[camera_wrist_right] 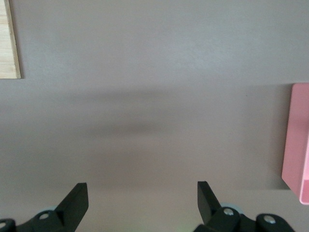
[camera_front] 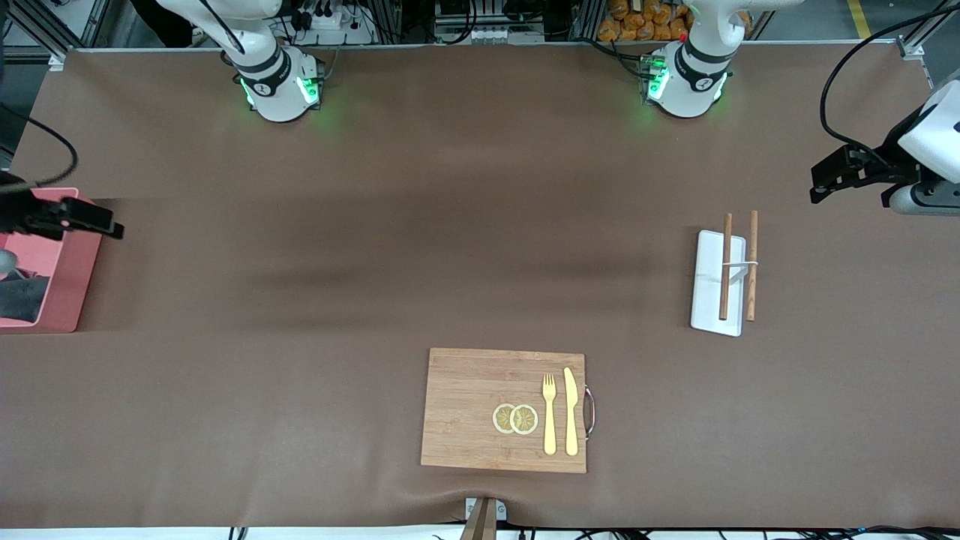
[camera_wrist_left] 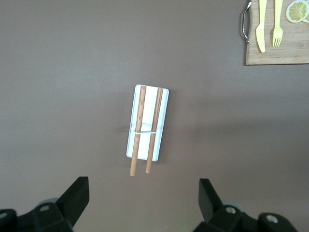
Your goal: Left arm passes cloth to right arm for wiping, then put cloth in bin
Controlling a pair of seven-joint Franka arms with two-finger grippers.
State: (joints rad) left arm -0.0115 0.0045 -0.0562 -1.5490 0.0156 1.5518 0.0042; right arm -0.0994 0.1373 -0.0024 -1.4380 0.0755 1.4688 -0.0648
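Note:
The dark grey cloth lies inside the pink-red bin at the right arm's end of the table. My right gripper hangs open and empty in the air over the bin's edge and the bare table beside it. In the right wrist view the right gripper has its jaws wide apart over brown table, with a wall of the bin at the side. My left gripper is open and empty, up over the left arm's end of the table. It also shows in the left wrist view.
A white tray with two wooden sticks lies below the left gripper; it also shows in the left wrist view. A wooden board near the front camera bears a yellow fork, a knife and lemon slices.

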